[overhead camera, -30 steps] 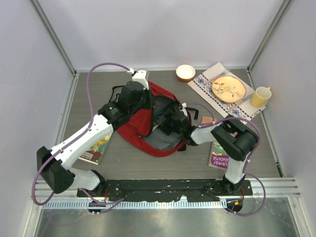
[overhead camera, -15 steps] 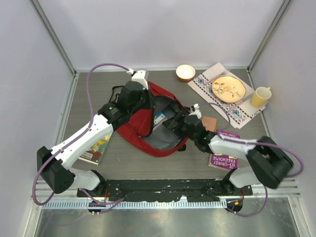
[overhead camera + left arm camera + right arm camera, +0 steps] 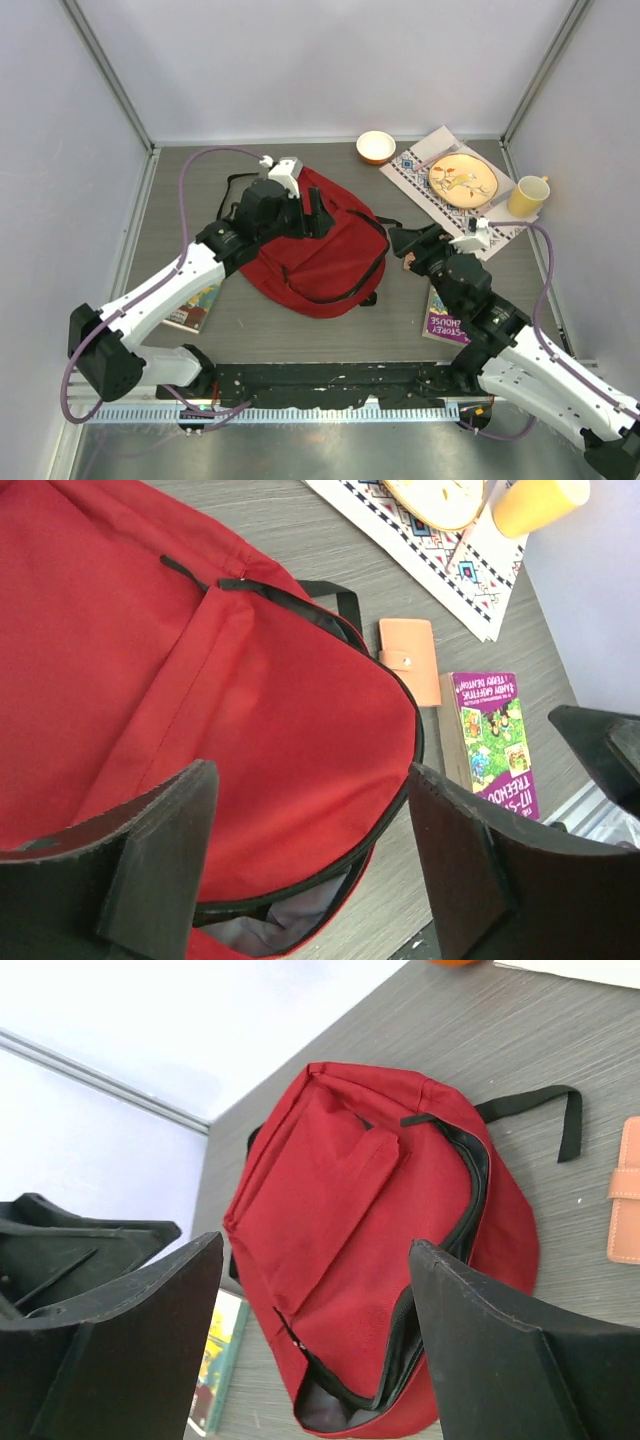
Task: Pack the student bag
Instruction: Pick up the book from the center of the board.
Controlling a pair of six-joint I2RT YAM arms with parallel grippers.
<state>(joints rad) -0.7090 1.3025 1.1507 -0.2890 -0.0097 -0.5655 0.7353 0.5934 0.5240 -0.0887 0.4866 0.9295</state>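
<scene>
Black blunt fingers point(image 3: 160, 860) of the left gripper point(image 3: 310, 810) stand wide apart with nothing between them, hovering over the far part of the large soft red fabric backpack point(image 3: 320, 260). The right gripper point(image 3: 315, 1260) is just as widely spread and empty, poised just right of the bag. The backpack lies slumped in the middle of the grey wood-grain table point(image 3: 300, 335), its flap fallen over the mouth so that only a slit of grey lining point(image 3: 260, 930) shows along the near edge. Outside it are a small salmon leather wallet point(image 3: 410, 660) just beside a loose black strap point(image 3: 545, 1110), a purple paperback book point(image 3: 490, 735) nearer on the right, and a second colourful book point(image 3: 195, 300) on the left. The likely trouble is the collapsed opening: anything pushed in without one arm lifting the flap would probably shove the limp bag along. Fingers closing on the thin wallet might also catch the strap.
</scene>
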